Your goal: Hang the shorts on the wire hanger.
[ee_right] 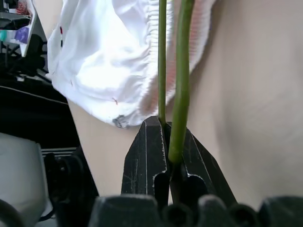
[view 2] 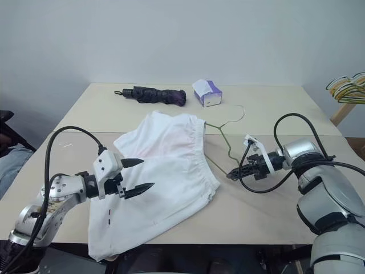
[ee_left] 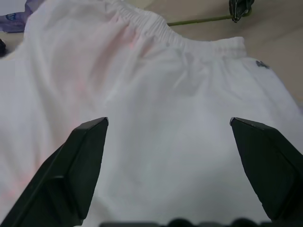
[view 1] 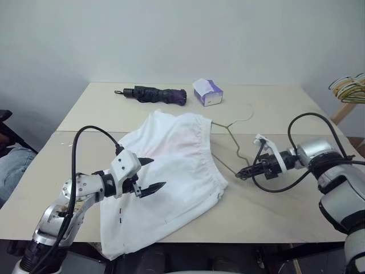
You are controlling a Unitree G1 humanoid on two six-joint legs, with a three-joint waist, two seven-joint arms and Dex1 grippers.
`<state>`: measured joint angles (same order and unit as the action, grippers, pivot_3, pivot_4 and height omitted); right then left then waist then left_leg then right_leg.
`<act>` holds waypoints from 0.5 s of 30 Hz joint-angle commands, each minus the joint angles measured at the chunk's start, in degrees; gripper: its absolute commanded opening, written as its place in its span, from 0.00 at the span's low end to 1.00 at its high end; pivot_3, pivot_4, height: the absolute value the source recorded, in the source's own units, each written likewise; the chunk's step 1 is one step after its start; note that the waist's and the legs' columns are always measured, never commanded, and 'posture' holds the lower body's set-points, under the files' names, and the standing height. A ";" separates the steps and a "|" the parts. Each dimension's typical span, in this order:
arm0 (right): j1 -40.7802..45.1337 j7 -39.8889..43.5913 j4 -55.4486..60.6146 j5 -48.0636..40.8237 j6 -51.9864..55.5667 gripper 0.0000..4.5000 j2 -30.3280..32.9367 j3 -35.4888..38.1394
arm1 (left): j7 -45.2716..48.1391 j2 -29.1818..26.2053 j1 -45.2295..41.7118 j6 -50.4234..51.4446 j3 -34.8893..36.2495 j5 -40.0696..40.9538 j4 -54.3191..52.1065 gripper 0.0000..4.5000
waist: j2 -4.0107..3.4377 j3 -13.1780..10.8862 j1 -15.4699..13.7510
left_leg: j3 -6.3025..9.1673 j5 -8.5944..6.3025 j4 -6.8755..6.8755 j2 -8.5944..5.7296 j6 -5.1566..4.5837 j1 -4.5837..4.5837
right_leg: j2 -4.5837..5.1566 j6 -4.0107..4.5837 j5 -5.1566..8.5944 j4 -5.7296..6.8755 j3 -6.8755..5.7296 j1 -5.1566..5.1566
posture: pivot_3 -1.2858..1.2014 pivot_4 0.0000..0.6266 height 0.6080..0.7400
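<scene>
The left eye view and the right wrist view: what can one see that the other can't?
Left eye view alone: the folded dark umbrella, the tissue box, the coloured hangers at the side, and the left hand open above the shorts.

Right wrist view alone: a close look at the right hand pinching the wire hanger between its black fingers.

Both: the white shorts with their gathered waistband, the wire hanger, and the table.
</scene>
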<state>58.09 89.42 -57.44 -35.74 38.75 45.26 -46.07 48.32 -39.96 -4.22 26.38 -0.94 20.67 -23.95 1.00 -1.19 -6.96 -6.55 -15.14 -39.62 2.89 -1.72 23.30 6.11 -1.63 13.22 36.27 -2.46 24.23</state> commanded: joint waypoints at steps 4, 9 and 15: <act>-2.96 -2.67 10.58 7.58 -5.17 0.00 0.74 13.64 | 2.88 -0.85 -3.68 -1.49 1.50 2.17 -0.92 0.99 | 0.00 0.00 0.16 | 0.00 -0.01 -0.05 0.01 0.00 0.03 | 0.00 -0.01 -0.01 0.01 0.00 0.00 | 0.57 0.00 1.00; -9.62 -9.49 27.31 14.30 -13.80 0.00 2.99 20.85 | 10.60 -2.97 -12.90 -2.64 5.81 8.63 2.82 0.99 | 0.00 0.00 0.30 | 0.04 -0.01 -0.14 0.01 -0.01 0.11 | 0.00 -0.04 -0.02 0.01 -0.06 -0.01 | 0.56 0.00 1.00; -10.82 -12.75 37.61 22.15 -15.35 0.00 3.69 22.50 | 18.88 -7.68 -30.31 -8.35 7.94 8.05 18.52 0.99 | 0.01 0.00 1.74 | 0.05 0.00 -0.18 -0.03 -0.01 0.09 | 0.00 -0.08 -0.03 -0.05 -0.09 -0.09 | 0.55 0.00 1.00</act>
<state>46.32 77.06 -23.28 -15.04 24.98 48.06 -25.99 64.80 -46.39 -31.44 20.49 5.63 29.07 -8.68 1.01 -1.19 -5.22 -6.50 -15.14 -39.81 2.85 -1.73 23.39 6.11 -1.72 13.19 36.21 -2.56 24.13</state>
